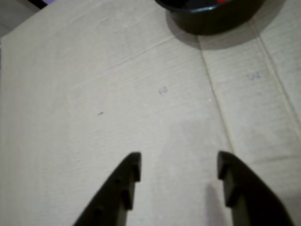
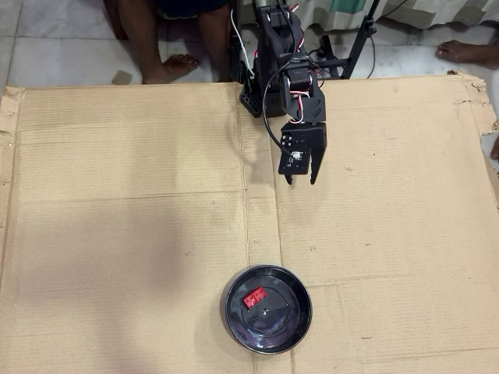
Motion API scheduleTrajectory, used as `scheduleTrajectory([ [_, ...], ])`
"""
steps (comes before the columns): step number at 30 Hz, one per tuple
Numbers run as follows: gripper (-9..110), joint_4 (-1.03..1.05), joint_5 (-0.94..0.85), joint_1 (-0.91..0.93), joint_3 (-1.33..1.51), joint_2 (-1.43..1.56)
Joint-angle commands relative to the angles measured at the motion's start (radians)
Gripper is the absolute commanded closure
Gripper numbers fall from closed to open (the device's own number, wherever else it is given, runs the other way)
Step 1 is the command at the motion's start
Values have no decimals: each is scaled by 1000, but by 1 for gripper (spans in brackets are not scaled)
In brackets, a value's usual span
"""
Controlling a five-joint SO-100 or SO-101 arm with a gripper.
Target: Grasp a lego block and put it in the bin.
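1. In the overhead view the bin (image 2: 268, 309) sits at about 6 o'clock on the cardboard worktop (image 2: 125, 202), near the lower edge of the picture; it is a round, glossy black dish with a raised rim.
2. The lego block (image 2: 253, 298) lies inside the bin, on its floor, toward 10 o'clock from the dish's centre and about midway to the rim there. It is small, bright red, and the only thing seen in the dish.
3. The pincer (image 2: 301, 180) hangs at about 12 o'clock from the bin, well apart from it, with its tips pointing down the picture toward the dish.
4. In the wrist view the pincer (image 1: 179, 165) is released: its two dark fingers (image 1: 127, 181) rise from the bottom edge with a clear strip of bare cardboard between them, and nothing is held.
5. The wrist view shows the bin (image 1: 211, 21) at about 1 o'clock, cut by the top edge; a small patch of red shows inside it at the very top of the frame.
6. The arm (image 2: 284, 54) stands at 12 o'clock on the far edge of the worktop in the overhead view, with red and white wires looping along it.
7. Bare feet (image 2: 170, 66) rest on the tiled floor beyond that edge, at about 11 o'clock.
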Motion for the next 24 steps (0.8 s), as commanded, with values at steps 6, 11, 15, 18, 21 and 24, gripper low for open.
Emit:
scheduleTrajectory([
  [6, 83, -275, -3, 60, 341, 285],
  [11, 83, -288, -3, 130, 502, 457],
  [15, 83, -288, -3, 152, 589, 560],
  [18, 83, -288, -3, 161, 646, 614],
  [21, 83, -288, -3, 164, 704, 663],
  [24, 83, -288, -3, 166, 756, 713],
])
